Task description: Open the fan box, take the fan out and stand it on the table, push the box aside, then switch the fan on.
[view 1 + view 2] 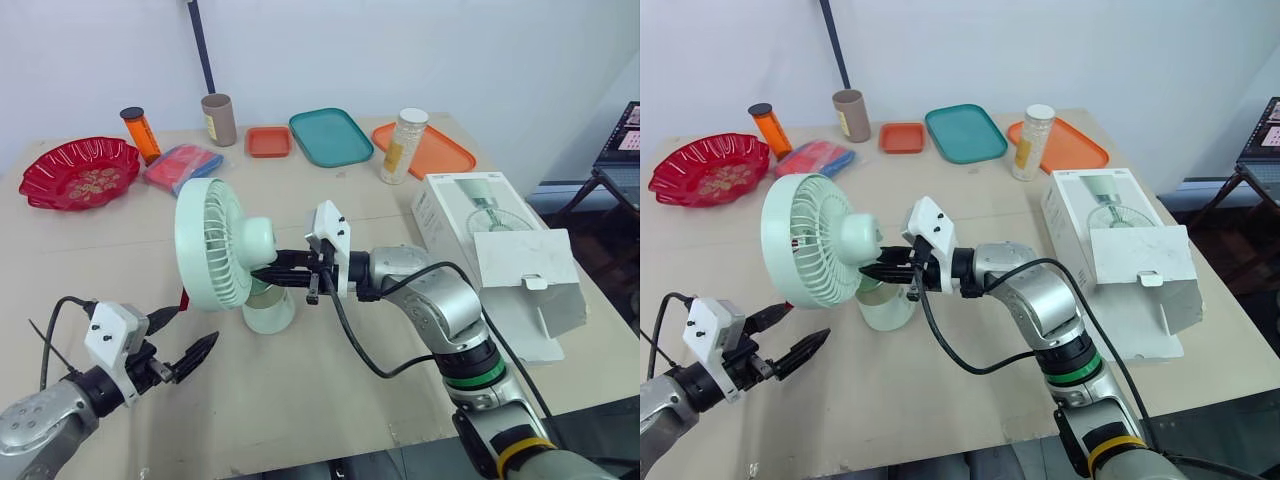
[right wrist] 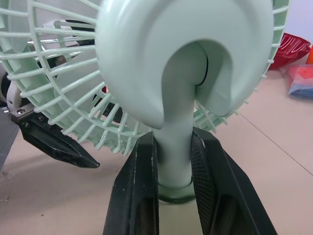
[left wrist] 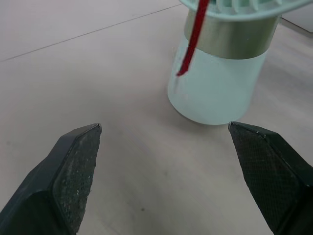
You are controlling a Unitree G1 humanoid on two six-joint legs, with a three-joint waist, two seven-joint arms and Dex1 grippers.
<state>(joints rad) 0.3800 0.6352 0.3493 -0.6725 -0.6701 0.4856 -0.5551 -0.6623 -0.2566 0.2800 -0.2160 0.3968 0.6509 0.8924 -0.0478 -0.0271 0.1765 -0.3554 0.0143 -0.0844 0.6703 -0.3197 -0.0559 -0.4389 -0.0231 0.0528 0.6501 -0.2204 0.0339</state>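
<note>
Left eye view: the pale green fan [image 1: 212,245] stands upright on its round base near the middle of the table [image 1: 300,410], its grille facing the robot's left. The right gripper [image 1: 268,270] reaches in from behind the grille and is clamped on the fan's neck, just above the base. The left gripper [image 1: 200,323] hangs low over the table near the front edge, to the left of the base and apart from it, with its two fingers spread. The white fan box [image 1: 500,255] lies on the right side of the table, well apart from the fan, with its end flap hanging open toward the front edge. Along the far side sit a red bowl [image 1: 78,172], an orange bottle [image 1: 141,134], a brown cup [image 1: 219,119], a red and blue packet [image 1: 182,166], a small orange tray [image 1: 268,141], a teal tray [image 1: 331,136], and a white-capped jar [image 1: 404,146] beside a larger orange tray [image 1: 440,150]. Left wrist view: the black fingers [image 3: 73,166] stand wide apart over bare table, touching nothing, with the fan's base resting on the table beyond them and a red strap [image 3: 193,39] dangling down its side. Right wrist view: the two black pads [image 2: 142,191] press against either side of the fan's slim neck below the motor housing, and the left gripper shows through the grille bars.
</note>
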